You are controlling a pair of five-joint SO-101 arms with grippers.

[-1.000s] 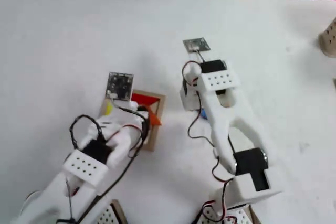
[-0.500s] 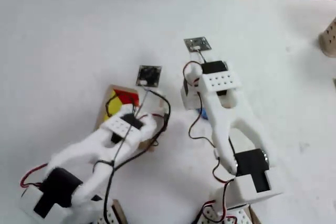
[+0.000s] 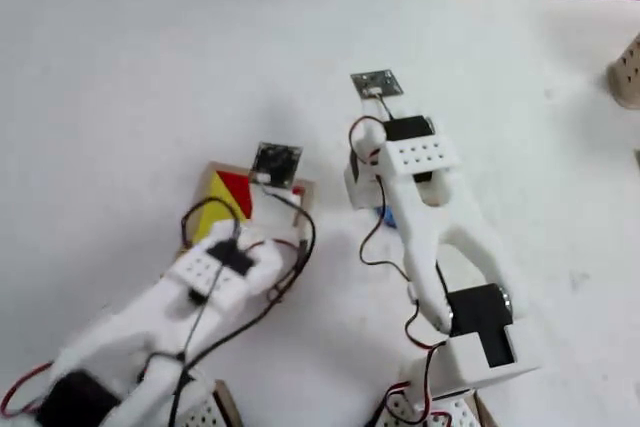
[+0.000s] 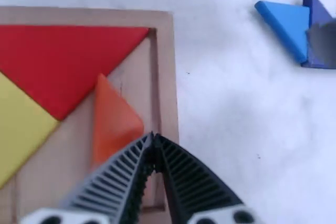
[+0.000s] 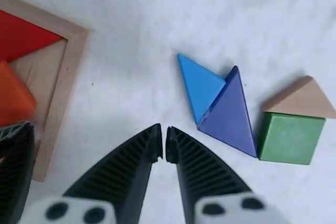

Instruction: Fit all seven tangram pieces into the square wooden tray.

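While three pieces sit in the wooden tray (image 4: pixel 165 77), namely the red triangle (image 4: pixel 63 61), yellow triangle (image 4: pixel 21 129) and orange piece (image 4: pixel 113 119), four lie outside on the counter, so I judge less than half done. The left gripper (image 4: pixel 153 142) hangs over the orange piece, fingers together. The right gripper (image 5: pixel 163 142) also has its fingers together. The right wrist view lays out the light blue triangle (image 5: pixel 202 87), dark blue triangle (image 5: pixel 231 114), green square (image 5: pixel 289 137) and tan triangle (image 5: pixel 303 99), where the high view has an arm over them.
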